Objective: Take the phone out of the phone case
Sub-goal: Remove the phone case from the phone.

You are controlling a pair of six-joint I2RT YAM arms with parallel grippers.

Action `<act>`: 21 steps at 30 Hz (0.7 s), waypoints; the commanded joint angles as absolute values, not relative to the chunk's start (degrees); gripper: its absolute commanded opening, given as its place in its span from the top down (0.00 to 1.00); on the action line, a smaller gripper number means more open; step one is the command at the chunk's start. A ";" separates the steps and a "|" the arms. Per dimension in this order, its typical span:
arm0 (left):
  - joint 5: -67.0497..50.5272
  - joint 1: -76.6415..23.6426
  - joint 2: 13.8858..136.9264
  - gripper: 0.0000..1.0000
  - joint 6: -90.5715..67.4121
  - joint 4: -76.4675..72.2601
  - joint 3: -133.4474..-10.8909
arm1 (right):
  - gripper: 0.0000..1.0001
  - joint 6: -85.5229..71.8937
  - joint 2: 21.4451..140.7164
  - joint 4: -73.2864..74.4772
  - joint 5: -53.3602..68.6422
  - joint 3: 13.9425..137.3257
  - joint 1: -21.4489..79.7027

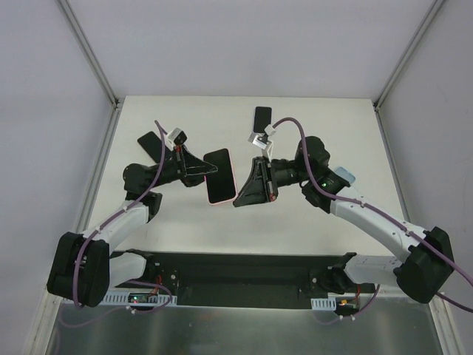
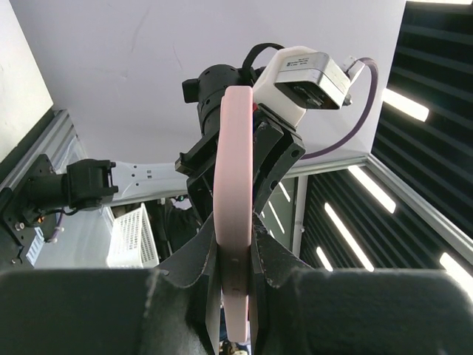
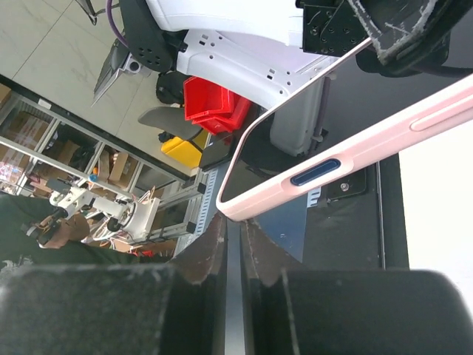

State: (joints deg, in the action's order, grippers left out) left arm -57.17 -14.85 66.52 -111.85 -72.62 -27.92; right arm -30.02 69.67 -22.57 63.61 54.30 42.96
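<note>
Left tool [image 2: 235,259] clamped on phone case [image 2: 235,163], right tool [image 3: 233,235] closed at its corner

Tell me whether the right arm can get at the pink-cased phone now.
Probably yes: the left gripper holds the pink-cased phone aloft, its free edge beside the right gripper, nothing between; those jaws are shut.

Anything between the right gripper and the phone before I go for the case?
Nothing visible. The left gripper holds the phone in the air; the right gripper, shut, sits right at a corner of the pink case, with no object between.
</note>
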 commanded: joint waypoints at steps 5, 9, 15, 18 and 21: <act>-55.02 -15.21 63.46 1.00 -107.85 -68.04 -29.97 | 0.98 -30.50 73.21 -23.84 57.31 59.41 43.86; -56.34 -15.21 63.55 1.00 -104.69 -65.05 -31.29 | 0.46 -28.92 72.25 -15.04 54.41 59.16 43.86; -56.78 -15.21 64.51 1.00 -103.27 -64.42 -31.46 | 0.44 -27.51 68.82 -11.34 51.86 58.62 43.86; -57.30 -15.21 64.86 1.00 -103.36 -65.21 -31.64 | 0.50 -27.33 68.82 -10.46 51.94 59.32 43.86; -57.48 -15.21 64.78 1.00 -103.18 -65.13 -31.64 | 0.57 -27.68 69.52 -10.46 52.55 59.59 43.68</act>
